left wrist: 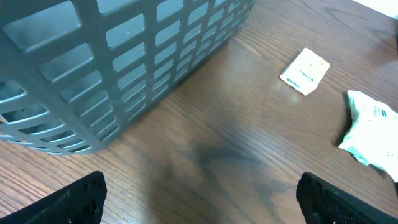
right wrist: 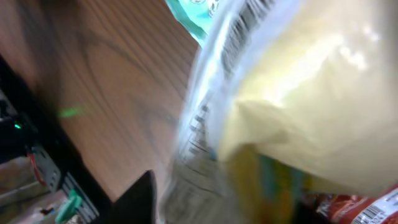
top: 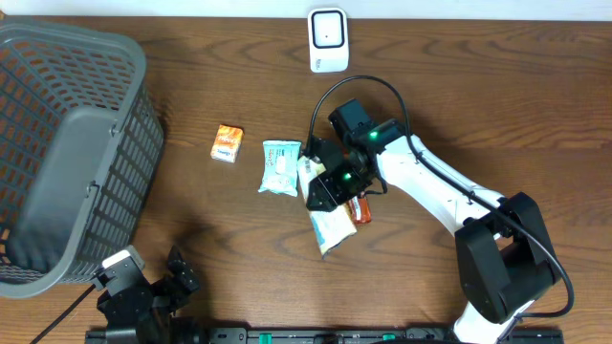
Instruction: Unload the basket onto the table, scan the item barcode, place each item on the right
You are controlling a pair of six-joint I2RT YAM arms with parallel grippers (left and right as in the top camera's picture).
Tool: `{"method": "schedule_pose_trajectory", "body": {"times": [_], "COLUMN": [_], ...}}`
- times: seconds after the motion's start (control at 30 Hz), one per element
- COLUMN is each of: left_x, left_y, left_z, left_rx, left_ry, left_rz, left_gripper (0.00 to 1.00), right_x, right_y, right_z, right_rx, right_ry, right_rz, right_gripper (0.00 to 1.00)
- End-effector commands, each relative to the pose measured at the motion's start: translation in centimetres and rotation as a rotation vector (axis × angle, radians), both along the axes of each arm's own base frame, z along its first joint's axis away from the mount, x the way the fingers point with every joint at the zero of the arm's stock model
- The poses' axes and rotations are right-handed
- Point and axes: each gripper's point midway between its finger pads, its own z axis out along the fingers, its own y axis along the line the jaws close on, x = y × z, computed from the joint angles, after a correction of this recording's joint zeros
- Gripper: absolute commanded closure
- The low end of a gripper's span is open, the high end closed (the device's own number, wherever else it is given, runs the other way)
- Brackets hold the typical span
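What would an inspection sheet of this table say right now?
Surface: brown wooden table.
Job's things: white scanner at the far edge; yellow packet with barcode stripes close against the right gripper, grip unclear.
Clutter: grey basket, orange packet, teal packet, red packet.
Grippers: left gripper open and empty; right gripper blurred.
Cables: black cable looping above the right arm.
Surroundings: pale wall behind the table.
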Motion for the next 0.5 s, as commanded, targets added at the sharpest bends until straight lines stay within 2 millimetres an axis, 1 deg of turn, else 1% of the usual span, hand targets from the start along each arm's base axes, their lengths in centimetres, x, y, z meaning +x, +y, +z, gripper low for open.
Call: {"method": "schedule_pose_trajectory", "body": {"times": [0.0, 0.03, 0.07, 0.1, 0.17, 0.23, 0.3, 0.37, 0.47], "left_x": [0.0, 0.0, 0.0, 0.0, 0.0, 0.0, 0.0, 0.0, 0.0], "left_y": [0.1, 0.1, 0.1, 0.1, 0.1, 0.1, 0.1, 0.1, 0.1], "left_z": [0.0, 0.0, 0.0, 0.0, 0.0, 0.0, 0.0, 0.0, 0.0], "left_rx": [0.002, 0.002, 0.002, 0.002, 0.002, 0.002, 0.002, 0.002, 0.002], "left_ry": [-0.001, -0.001, -0.001, -0.001, -0.001, -0.001, -0.001, -0.001, -0.001], "left_rz": [0.009, 0.009, 0.009, 0.009, 0.009, 0.009, 0.009, 0.009, 0.009], "left_gripper": [0.02, 0.02, 0.02, 0.02, 0.02, 0.02, 0.02, 0.02, 0.02], "right_x": [-0.8, -0.8, -0.8, -0.7, -0.3, 0.5, 1.8, 2.8, 3.5], "right_y": [-0.4, -0.5, -0.7, -0.7, -0.8, -1.1, -1.8, -2.5, -3.2], "right_z": [-0.2, -0.3, -0.4, -0.5, -0.3, 0.1, 0.8, 1.9, 4.2], "right_rx": [-0.005, -0.011, -0.023, -0.028, -0.033, -0.052, -0.094, -0.131, -0.159], "right_ry": [0.007, 0.007, 0.004, -0.002, -0.019, -0.054, -0.114, -0.177, -0.265], "right_rz": [0.005, 0.004, 0.002, 0.001, -0.003, -0.014, -0.024, -0.015, 0.044], "right_gripper": [0.75, 0.81, 0.91, 0.98, 0.99, 0.99, 0.99, 0.99, 0.99]}}
